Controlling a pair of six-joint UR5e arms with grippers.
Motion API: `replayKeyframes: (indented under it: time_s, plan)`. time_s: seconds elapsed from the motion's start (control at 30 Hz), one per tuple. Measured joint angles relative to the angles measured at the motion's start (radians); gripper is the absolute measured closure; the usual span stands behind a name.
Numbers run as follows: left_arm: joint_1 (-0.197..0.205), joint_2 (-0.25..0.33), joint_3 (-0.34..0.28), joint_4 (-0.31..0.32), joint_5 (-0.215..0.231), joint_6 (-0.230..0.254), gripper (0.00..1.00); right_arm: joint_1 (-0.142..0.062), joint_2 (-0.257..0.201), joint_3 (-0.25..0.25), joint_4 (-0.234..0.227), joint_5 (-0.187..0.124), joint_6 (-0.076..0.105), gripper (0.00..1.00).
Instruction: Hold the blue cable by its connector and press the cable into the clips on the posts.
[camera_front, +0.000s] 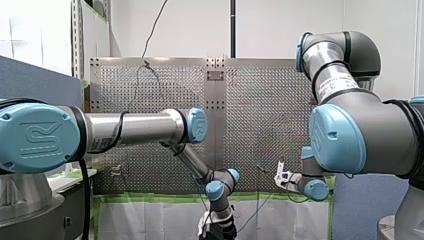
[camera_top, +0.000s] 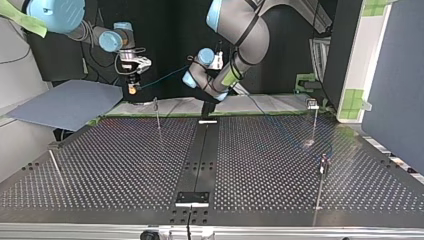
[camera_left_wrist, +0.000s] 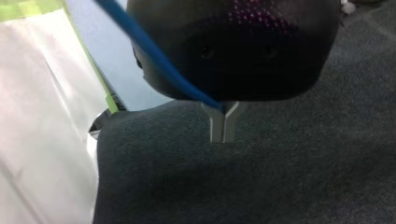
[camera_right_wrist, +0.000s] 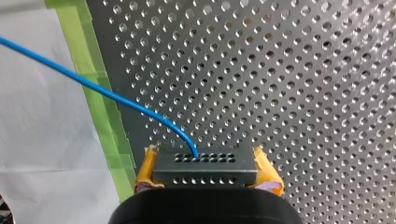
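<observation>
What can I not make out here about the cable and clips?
- Clips on the posts: top view, too small.
- My left gripper pinching the blue cable or not: left wrist view, its black body covers that.
- Cable's far end: right wrist view, cut off by the edge.

The front view looks from the near side across the table (camera_front: 260, 110). The top view faces back from the far edge, sharing the table. Wrist cameras sit close behind my left tool (camera_left_wrist: 223, 135) and my right tool (camera_right_wrist: 205, 156).

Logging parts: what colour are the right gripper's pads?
Yellow pads, clearest in the right wrist view.
</observation>
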Motion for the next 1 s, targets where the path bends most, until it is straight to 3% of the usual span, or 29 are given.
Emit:
replayKeyframes:
  time_s: [0.13, 0.33, 0.73, 1.0]
  plan:
    - [0.005, 0.035, -0.034, 0.030, -0.037, -0.005, 1.00, -0.011, 0.000, -0.004, 0.005, -0.001, 0.016, 1.00]
    - [0.013, 0.083, -0.083, 0.078, -0.085, -0.047, 1.00, -0.025, 0.000, -0.006, 0.014, -0.002, 0.025, 1.00]
    - [-0.031, 0.184, -0.177, 0.178, -0.186, -0.147, 1.00, -0.031, 0.000, -0.006, 0.026, -0.004, 0.024, 1.00]
    - [-0.056, 0.251, -0.178, 0.245, -0.253, -0.167, 1.00, -0.032, 0.000, -0.006, 0.026, -0.007, 0.023, 1.00]
